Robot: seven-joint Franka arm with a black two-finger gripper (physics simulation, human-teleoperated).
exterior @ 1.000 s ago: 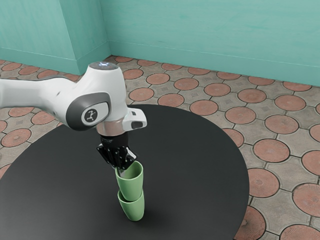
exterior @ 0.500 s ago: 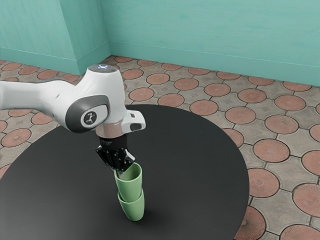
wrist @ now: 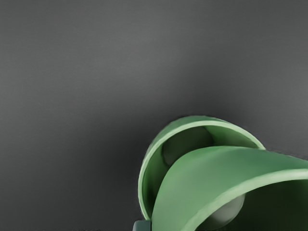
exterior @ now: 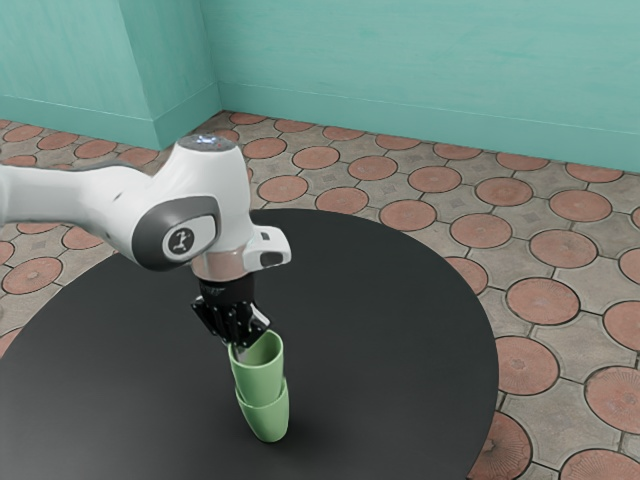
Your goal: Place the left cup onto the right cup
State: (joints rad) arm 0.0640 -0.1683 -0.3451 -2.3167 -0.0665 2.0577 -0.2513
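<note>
2 green cups, stacked, on 1 black surface (exterior: 400,320).
Top cup (exterior: 258,362) sits in bottom cup (exterior: 266,413); jaws clamp top cup's rim.

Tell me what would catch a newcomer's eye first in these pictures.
Two pale green cups, the upper cup tilted and nested in the lower cup, stand on the near part of the round black table. The black gripper of the white arm pinches the upper cup's rim from above.
</note>
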